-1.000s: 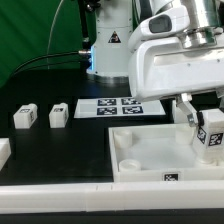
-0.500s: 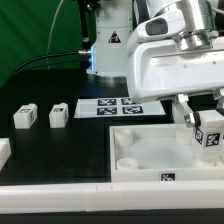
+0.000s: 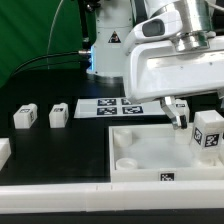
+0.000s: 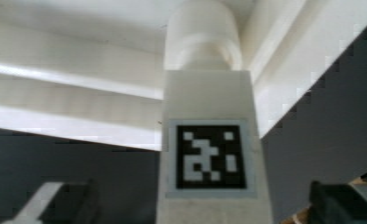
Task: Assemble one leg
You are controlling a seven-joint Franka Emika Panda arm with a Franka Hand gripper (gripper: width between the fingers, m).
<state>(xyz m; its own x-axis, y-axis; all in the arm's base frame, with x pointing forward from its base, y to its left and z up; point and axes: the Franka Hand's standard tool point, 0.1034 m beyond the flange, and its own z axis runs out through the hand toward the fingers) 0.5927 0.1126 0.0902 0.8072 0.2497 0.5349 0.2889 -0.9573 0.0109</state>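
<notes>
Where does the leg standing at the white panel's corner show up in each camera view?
Exterior view: the leg stands near the exterior view's right edge, at the near right corner of the panel.
Wrist view: the leg runs through the middle of the picture, close to the camera.
Shared landmark: the black-and-white tag on its face.

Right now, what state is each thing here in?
hand: open, a dark gap on either side of the leg.
leg: upright within the hand, over the panel; seated or not, cannot tell.
panel: lying flat, its near left socket empty.
loose legs: resting side by side, apart from the hand.
marker board: lying flat.
</notes>
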